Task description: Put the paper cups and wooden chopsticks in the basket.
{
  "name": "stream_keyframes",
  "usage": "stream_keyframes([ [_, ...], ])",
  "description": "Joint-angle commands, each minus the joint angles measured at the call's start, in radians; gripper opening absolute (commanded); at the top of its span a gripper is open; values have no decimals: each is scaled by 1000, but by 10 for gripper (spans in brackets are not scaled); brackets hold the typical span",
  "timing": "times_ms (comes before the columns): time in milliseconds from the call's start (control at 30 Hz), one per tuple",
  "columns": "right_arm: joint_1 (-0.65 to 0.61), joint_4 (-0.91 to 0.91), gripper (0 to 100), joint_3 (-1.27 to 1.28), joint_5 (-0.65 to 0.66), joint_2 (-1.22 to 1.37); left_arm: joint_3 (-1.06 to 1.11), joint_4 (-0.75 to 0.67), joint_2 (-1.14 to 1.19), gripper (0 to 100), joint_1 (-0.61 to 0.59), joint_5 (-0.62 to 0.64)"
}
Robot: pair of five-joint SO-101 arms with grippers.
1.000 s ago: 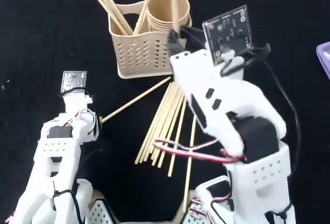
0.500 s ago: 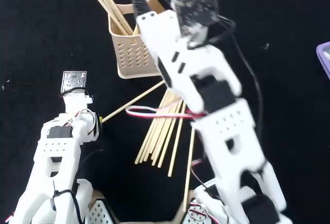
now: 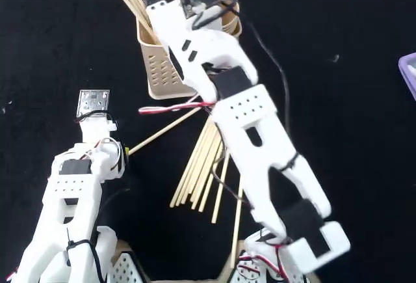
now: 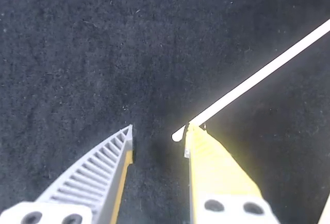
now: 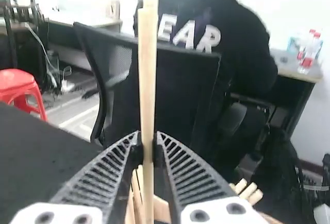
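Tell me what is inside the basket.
Several wooden chopsticks stand in the basket, and an edge of the paper cups shows beside them. The right arm covers the rest of its inside.

basket [image 3: 159, 68]: half hidden behind right arm [image 3: 247, 120] | paper cups [image 3: 232, 19]: mostly hidden | held chopstick [image 5: 148, 54]: top cut off

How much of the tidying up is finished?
Partly done. The paper cups and a few chopsticks stand in the basket. The right tool grips one chopstick above it. A pile of chopsticks lies on the table, with a single stick by the open left tool.
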Motion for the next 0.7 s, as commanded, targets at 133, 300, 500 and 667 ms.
stream_keyframes([
  [133,-6,23,21,79,-6,-22,-10,-18,2,170,4,11],
  [300,-6,265,165,-19,-11,-28,-10,-18,2,170,4,11],
  [500,-6,440,135,-222,-8,-41,-10,-18,2,170,4,11],
  [667,-8,730,138,-371,-8,-131,-10,-18,2,170,4,9],
])
